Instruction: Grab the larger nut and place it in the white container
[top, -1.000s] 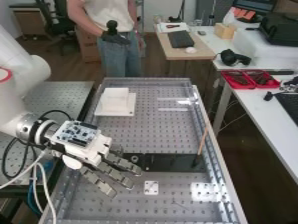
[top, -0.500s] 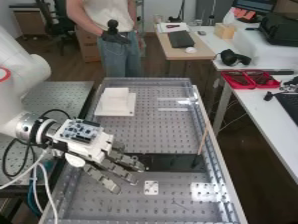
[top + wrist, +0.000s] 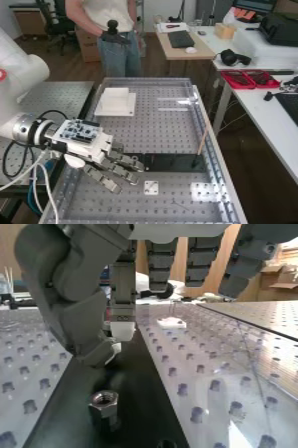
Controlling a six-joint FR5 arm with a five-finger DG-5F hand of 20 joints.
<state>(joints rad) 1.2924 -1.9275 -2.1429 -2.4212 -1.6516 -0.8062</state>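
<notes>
In the high view, saw the hand over the arm-side end of the black strip, with the white container well beyond that strip. In the wrist view, found a metal hex nut on the strip, apart from the open hand, fingers fairly straight, gripping nothing.

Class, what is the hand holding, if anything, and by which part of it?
Nothing is held: the hand is empty, and the metal nut sits on the black strip.
</notes>
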